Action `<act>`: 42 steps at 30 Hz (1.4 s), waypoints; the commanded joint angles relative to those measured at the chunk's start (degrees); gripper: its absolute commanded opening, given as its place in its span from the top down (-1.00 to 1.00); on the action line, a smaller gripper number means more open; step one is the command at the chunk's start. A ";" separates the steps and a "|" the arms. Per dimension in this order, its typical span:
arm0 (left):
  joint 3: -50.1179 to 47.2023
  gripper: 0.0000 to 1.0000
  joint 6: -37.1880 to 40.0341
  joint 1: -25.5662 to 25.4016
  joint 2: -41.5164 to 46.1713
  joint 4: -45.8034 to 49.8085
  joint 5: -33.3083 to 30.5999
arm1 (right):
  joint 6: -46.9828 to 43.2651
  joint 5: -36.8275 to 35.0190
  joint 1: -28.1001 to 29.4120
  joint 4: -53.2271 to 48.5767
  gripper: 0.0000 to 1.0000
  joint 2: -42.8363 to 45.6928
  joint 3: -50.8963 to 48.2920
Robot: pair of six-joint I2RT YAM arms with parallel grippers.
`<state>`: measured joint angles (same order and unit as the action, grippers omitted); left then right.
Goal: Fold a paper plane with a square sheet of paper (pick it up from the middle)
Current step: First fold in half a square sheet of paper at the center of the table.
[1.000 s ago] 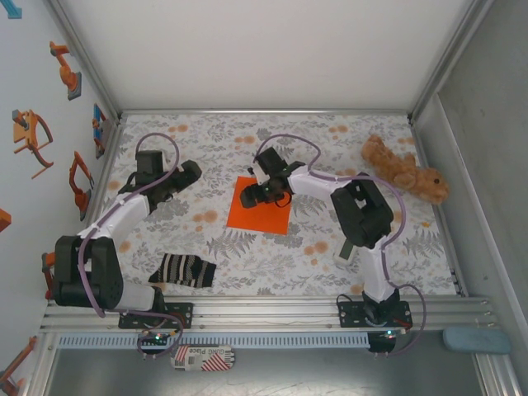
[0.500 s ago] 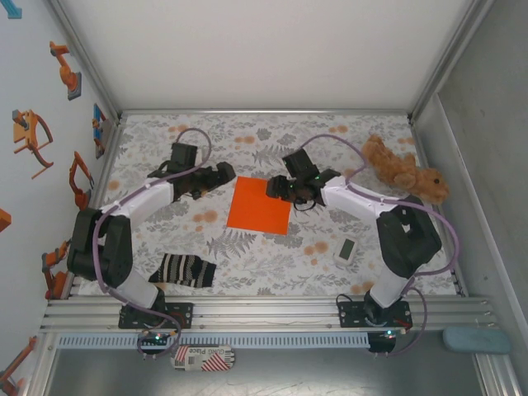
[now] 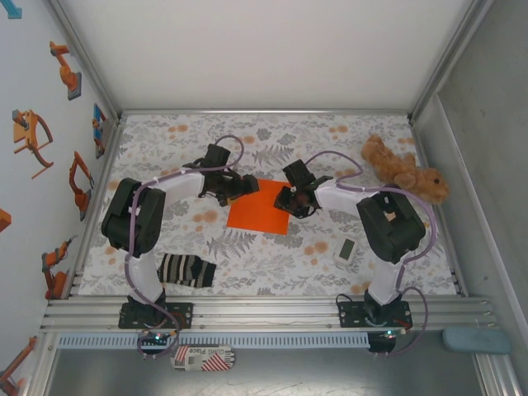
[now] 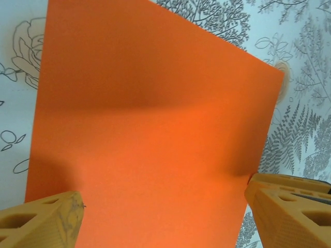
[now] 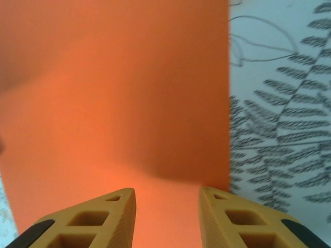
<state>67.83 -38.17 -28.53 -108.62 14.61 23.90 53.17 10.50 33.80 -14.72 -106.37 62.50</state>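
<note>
Arms have both closed in on the square sheet of paper (image 3: 258,207), flat and unfolded on the desk (image 3: 264,256). Left claw (image 3: 245,186) is spread wide at the sheet's far-left corner. Right claw (image 3: 289,200), now half-narrowed but empty, hovers over the sheet's right edge. Probably the first fold begins soon.

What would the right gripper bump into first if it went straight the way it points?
Most likely the flat, bright orange square sheet of paper; it lies straight ahead of the right gripper, though depth is unclear.
</note>
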 commanded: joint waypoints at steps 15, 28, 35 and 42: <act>-0.49 -0.69 -2.79 -0.60 1.78 6.03 -2.66 | -7.10 -0.21 -2.60 -2.49 0.24 -2.41 4.20; 1.77 -0.71 -0.78 -0.57 1.27 6.99 -5.00 | -6.60 0.59 -2.88 3.33 0.32 0.39 0.59; 2.65 -0.73 -0.25 -0.61 -1.30 7.71 -4.78 | -6.51 1.34 -3.04 2.93 0.33 -1.94 1.22; 2.57 -0.73 -0.22 -0.59 -2.36 7.94 -4.62 | -6.43 1.95 -3.13 2.90 0.32 -3.65 1.19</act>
<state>69.67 -39.57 -28.95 -109.54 20.60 19.44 46.65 11.99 30.94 -11.64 -108.36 63.81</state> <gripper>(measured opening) 0.866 0.337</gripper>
